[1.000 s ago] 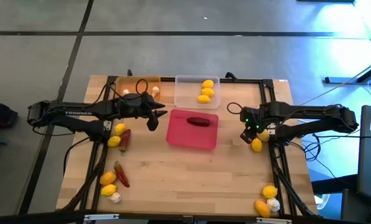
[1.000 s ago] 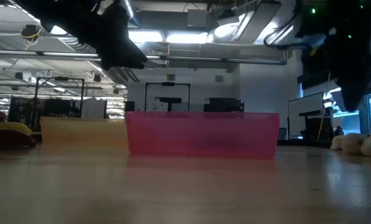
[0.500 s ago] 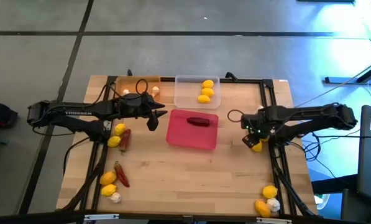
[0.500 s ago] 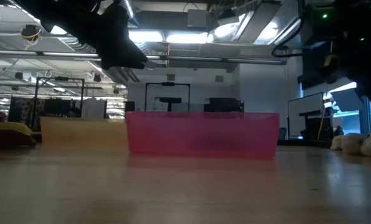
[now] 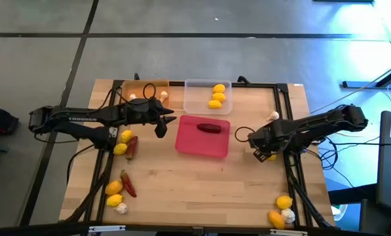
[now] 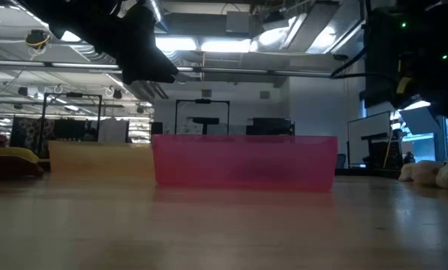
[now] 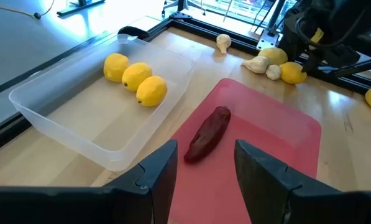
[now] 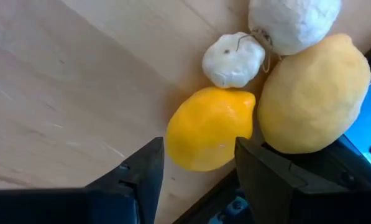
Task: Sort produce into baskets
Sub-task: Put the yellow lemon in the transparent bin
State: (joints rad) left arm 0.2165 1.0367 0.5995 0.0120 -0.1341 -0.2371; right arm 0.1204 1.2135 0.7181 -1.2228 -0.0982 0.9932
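**Right arm swings in over the lemon cluster; nothing gripped yet**

Right gripper (image 5: 263, 148) has shifted inward along the table's right side over the last second, forearm now angled lower and the wrist closer to the pink-red tray (image 5: 203, 137). Right wrist view: fingers parted, empty, a lemon (image 8: 209, 128) lying on the wood just ahead of the gap. A larger lemon (image 8: 312, 93) and a small garlic bulb (image 8: 233, 58) sit touching it, so the cluster is tight. My read: this is the approach to a pick, with a risk of nudging the neighbours.

Left gripper (image 5: 161, 126) has not moved; it hangs between the orange tray (image 5: 145, 92) and the pink-red tray, fingers parted, holding nothing.

Sorted so far: three lemons in the clear tray (image 5: 207, 96), one chili (image 5: 209, 128) in the pink-red tray, two garlic bulbs in the orange tray. Loose produce lies along both sides of the table, so plenty remains.

Writing: "TROSSEN" in white on the left arm (image 5: 81, 119). Nothing else legible.
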